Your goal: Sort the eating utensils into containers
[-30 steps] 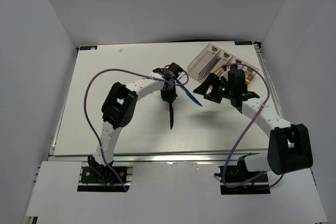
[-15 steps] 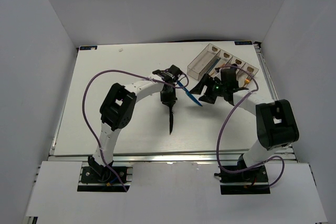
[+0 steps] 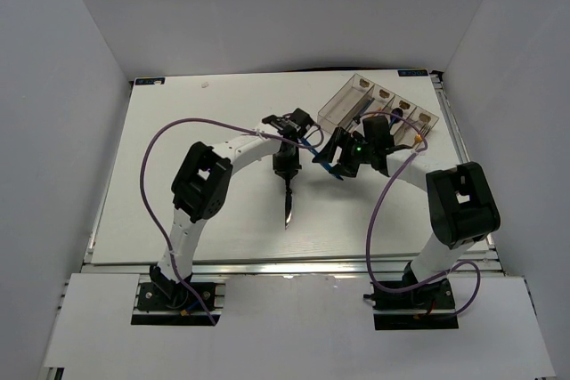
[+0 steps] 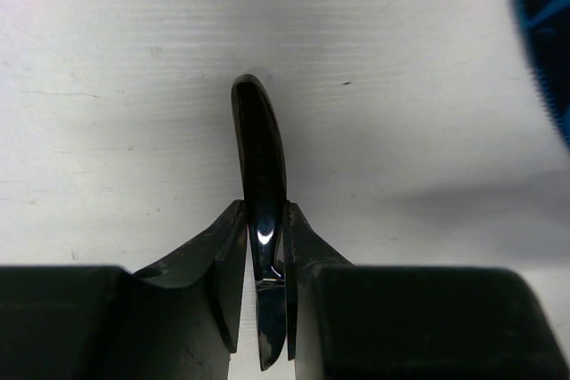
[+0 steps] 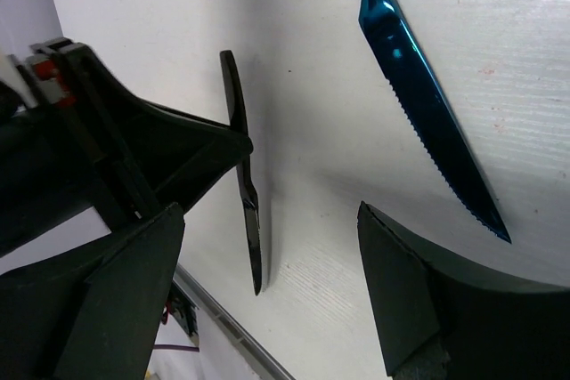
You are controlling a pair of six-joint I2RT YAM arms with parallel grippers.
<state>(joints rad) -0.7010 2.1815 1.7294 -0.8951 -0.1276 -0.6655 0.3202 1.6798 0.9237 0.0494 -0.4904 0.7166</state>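
Two knives: my left end effector (image 4: pixel 264 220) grips the black knife (image 4: pixel 258 144), my open right end effector (image 5: pixel 270 220) hovers over the diagonal blue knife (image 5: pixel 419 95).

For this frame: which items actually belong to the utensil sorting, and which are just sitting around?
Part of the job: black knife, clamped in the left gripper; blue knife, lying by the open right gripper; compartment tray.
Just there: purple cables; dark corner label.
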